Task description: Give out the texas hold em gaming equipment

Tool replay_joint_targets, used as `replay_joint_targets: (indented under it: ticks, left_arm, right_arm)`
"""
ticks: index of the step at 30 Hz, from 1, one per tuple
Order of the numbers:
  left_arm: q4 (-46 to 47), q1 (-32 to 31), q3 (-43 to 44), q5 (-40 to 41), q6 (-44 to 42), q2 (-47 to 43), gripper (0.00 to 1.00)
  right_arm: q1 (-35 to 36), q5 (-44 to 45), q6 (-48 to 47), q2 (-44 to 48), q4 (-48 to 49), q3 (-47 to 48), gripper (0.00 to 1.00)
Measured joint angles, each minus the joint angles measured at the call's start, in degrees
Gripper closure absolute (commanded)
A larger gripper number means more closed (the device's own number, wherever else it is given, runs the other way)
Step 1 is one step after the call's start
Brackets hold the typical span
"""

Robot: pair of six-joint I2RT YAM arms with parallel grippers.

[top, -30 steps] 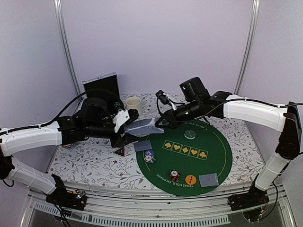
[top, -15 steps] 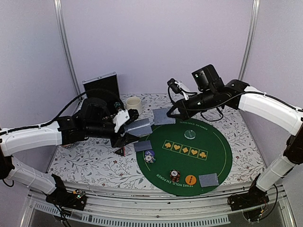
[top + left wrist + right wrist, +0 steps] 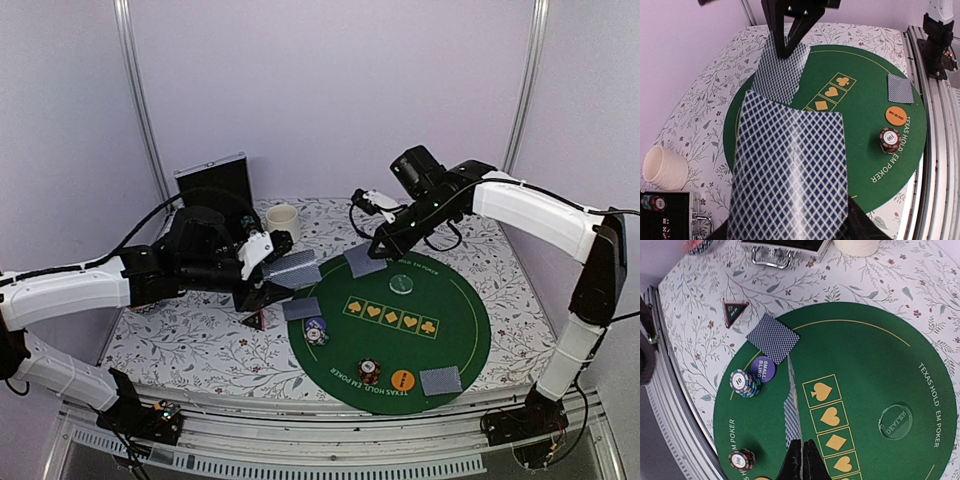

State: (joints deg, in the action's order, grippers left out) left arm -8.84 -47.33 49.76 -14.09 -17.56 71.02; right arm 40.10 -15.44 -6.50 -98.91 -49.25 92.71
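Holding playing cards above the worktop with both arms.
The right end effector is clenched on a single card, seen edge-on from its wrist, above the green mat toward the far edge. The left end effector, left of centre, appears clamped on a card, its fingers mostly hidden. A third card lies on the mat's left rim, and a fourth card lies toward the near right corner.
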Motion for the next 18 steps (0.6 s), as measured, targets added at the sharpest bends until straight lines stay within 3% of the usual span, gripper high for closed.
replay_joint_targets:
  ticks: [7,11,18]
  left_arm:
    - [0.0,0.0,0.0,0.1,0.0,-0.7,0.48]
    - [0.0,0.0,0.0,0.2,0.0,-0.7,0.48]
    - [0.0,0.0,0.0,1.1,0.0,-1.1,0.48]
  right_arm:
    - [0.0,2.4,-9.2,-13.4,-4.3,8.7,0.98]
    - [0.7,13.0,-6.5,-18.8,-5.1,15.2,0.98]
    - [4.6,35.3,4.3,-23.5,-5.7,16.7,0.98]
